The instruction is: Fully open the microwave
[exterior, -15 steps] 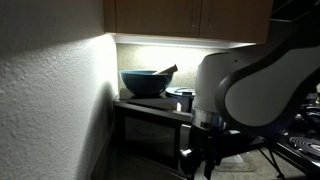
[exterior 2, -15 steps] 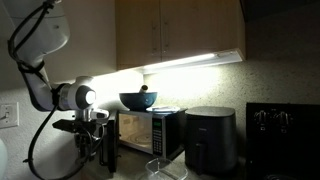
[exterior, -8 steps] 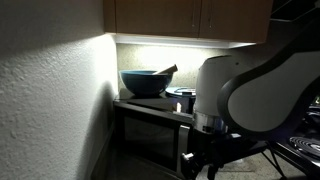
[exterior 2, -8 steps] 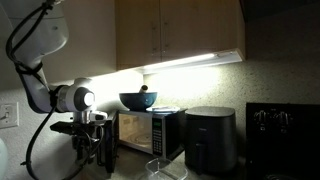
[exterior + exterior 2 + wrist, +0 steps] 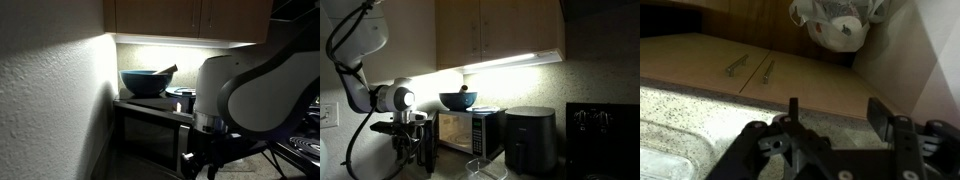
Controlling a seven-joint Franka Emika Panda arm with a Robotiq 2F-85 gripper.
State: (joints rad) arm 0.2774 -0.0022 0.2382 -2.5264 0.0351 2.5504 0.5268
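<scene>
The microwave (image 5: pixel 472 132) is a dark box on the counter under the lit cabinets, also seen in the exterior view from its side (image 5: pixel 150 125). Its door (image 5: pixel 429 152) is swung out toward the left, roughly edge-on. My gripper (image 5: pixel 418 138) hangs right beside the door's outer edge; touching cannot be told in the dark. It also shows low in the other exterior view (image 5: pixel 205 160). In the wrist view my gripper (image 5: pixel 837 112) has its two fingers apart with nothing between them, and the microwave is out of view there.
A blue bowl (image 5: pixel 457 100) with a utensil sits on top of the microwave. A plain black box appliance (image 5: pixel 530 138) and a black stove (image 5: pixel 603 130) stand to the right. A clear container (image 5: pixel 480 166) lies in front. A white wall (image 5: pixel 50 90) is close by.
My arm and gripper shifted slightly away from the microwave body about a second ago, then held still.
</scene>
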